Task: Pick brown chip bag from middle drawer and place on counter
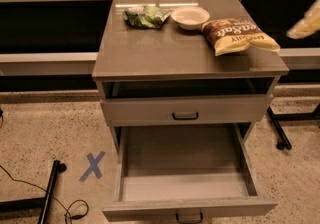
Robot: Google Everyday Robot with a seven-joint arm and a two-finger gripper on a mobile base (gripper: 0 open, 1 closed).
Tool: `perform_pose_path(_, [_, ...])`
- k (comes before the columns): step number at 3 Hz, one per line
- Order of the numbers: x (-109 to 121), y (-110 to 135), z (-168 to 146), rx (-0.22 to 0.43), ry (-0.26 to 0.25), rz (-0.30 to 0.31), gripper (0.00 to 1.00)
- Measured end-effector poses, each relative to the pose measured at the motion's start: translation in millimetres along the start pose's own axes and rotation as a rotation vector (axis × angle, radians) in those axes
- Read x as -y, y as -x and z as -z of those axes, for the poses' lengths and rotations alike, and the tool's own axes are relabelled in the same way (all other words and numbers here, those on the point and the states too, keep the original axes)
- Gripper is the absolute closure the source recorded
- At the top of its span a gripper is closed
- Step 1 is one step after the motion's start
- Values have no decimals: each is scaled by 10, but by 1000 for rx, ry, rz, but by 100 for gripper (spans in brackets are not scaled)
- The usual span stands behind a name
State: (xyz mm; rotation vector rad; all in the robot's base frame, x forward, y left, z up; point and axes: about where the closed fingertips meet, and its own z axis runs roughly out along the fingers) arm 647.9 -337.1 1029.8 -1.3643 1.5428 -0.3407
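Note:
The brown chip bag [237,35] lies flat on the counter [165,53] at its right rear, dark brown half toward the back, pale yellow half toward the front right. The middle drawer [186,168] is pulled fully open and its inside is bare. My gripper [306,24] shows only as a blurred pale shape at the right edge of the view, beyond the counter's right side and apart from the bag.
A white bowl [189,17] and a green-and-white bag [145,16] sit at the counter's back. A shallower drawer [185,109] with a black loop handle is shut above the open one. A blue X [93,166] marks the floor at left, near a black stand leg [49,196].

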Motion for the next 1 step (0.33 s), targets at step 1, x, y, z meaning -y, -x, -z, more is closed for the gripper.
perform_pose_path(1, [-167,-173,53,-25,21,-21,0])
